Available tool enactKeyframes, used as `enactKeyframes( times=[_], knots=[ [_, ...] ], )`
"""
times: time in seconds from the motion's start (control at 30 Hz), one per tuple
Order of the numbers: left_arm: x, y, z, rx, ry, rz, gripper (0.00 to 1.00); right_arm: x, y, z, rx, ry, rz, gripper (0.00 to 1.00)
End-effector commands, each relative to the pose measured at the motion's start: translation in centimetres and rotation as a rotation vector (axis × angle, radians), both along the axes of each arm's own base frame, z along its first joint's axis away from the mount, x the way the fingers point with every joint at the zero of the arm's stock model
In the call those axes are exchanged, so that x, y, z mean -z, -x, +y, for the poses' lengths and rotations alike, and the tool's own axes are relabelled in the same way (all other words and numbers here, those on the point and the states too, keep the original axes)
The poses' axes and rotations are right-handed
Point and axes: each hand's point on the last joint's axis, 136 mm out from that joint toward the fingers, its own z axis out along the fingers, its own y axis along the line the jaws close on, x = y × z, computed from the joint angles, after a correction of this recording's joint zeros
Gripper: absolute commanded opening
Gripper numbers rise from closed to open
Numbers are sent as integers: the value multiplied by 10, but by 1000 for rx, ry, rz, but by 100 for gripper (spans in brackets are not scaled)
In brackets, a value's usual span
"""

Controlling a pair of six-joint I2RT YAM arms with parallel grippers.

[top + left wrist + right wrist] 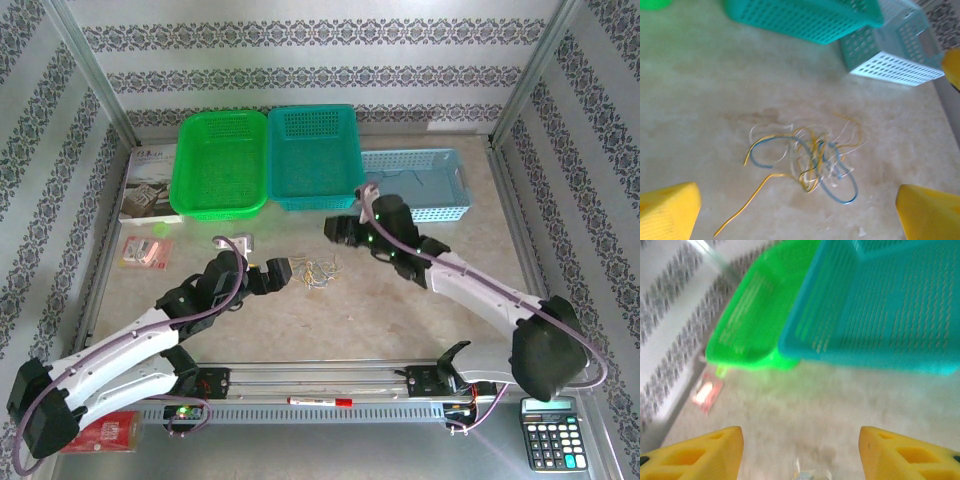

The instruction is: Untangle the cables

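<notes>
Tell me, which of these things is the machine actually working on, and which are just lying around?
For the job: the cables, in a tangle; the pale blue basket; the left hand and right hand, both open.

Just lying about: green basket, teal basket, booklet, pink packet, red pen, calculator.

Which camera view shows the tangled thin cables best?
The left wrist view: the cables lie mid-frame, close enough to tell blue, yellow and whitish strands apart. The top external view shows them as a tiny pale knot. The right wrist view catches, at most, a blurred scrap at its bottom edge.
</notes>
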Motion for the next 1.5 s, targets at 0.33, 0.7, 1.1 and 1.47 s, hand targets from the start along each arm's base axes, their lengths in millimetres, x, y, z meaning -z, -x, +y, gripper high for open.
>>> enactKeyframes(
  times=[0.33,0.7,1.1,1.47],
  knots=[
    [63,5,15,-139,67,134,82,50,62,-13,40,68,50,63],
    [74,-6,-1,-118,109,142,58,47,60,-8,21,79,41,63],
    [87,-7,-9,-93,107,166,37,43,57,0,-2,82,34,63],
    [62,-10,-13,-56,98,126,0,26,42,27,-42,68,5,63]
  ],
)
